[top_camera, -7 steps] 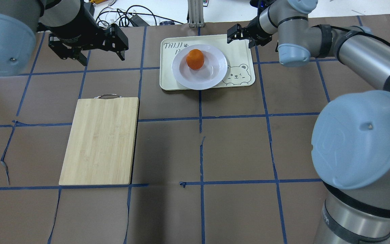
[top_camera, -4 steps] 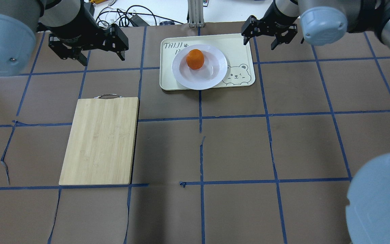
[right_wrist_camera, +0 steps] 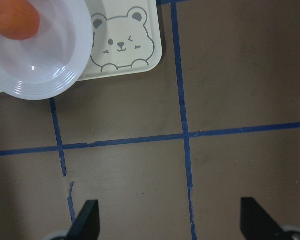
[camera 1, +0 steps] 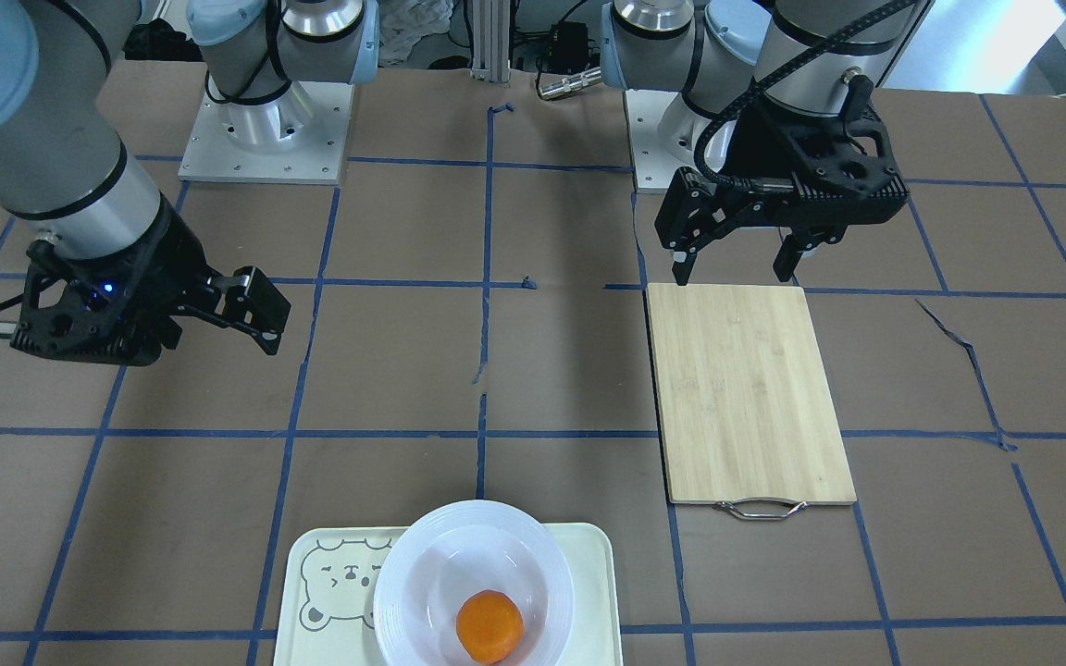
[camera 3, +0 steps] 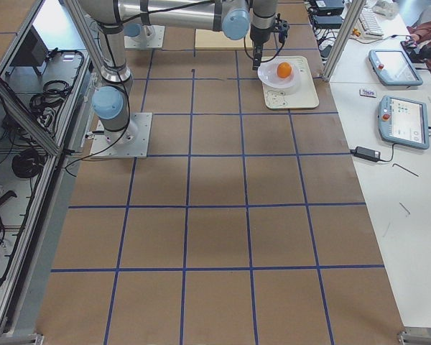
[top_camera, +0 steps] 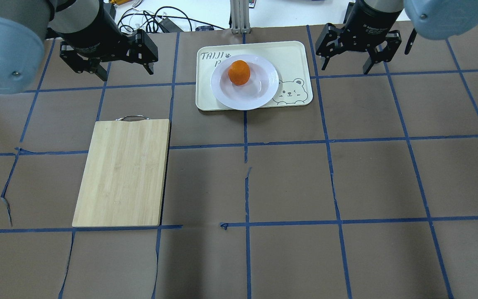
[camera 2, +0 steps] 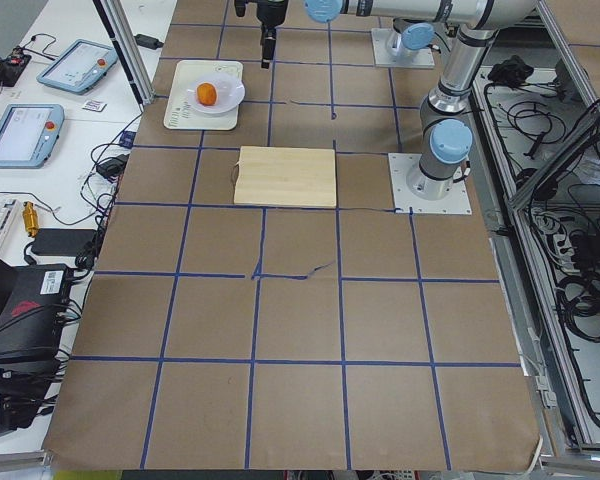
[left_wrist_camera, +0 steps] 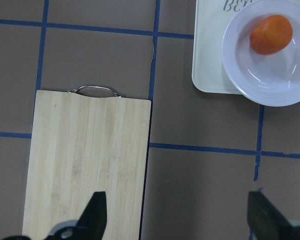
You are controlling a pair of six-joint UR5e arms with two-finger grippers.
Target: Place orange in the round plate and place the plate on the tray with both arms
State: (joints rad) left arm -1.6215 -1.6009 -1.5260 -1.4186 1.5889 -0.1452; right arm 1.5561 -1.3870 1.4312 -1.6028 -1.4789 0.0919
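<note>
The orange [top_camera: 239, 72] lies in the sunken centre of the round plate [top_camera: 259, 94], a little toward its far side. The plate rests on the tray [top_camera: 293, 58], overhanging its near edge, with the bear face at the near right corner. My left gripper [top_camera: 127, 72] hovers open and empty to the left of the tray, above the bare table. My right gripper [top_camera: 346, 68] hangs open and empty just right of the tray's far right corner. In the wrist views the left gripper [left_wrist_camera: 177, 220] and right gripper [right_wrist_camera: 170, 225] both show wide-spread fingers with nothing between them.
A bamboo cutting board [top_camera: 123, 172] with a metal handle lies left of centre, nearer the robot than the tray. Cables and a metal post sit beyond the table's far edge. Brown paper with blue tape lines covers the table.
The right arm swung to the right, carrying its open gripper from over the tray's far right corner to beside it. Left gripper, plate and orange stayed put.
</note>
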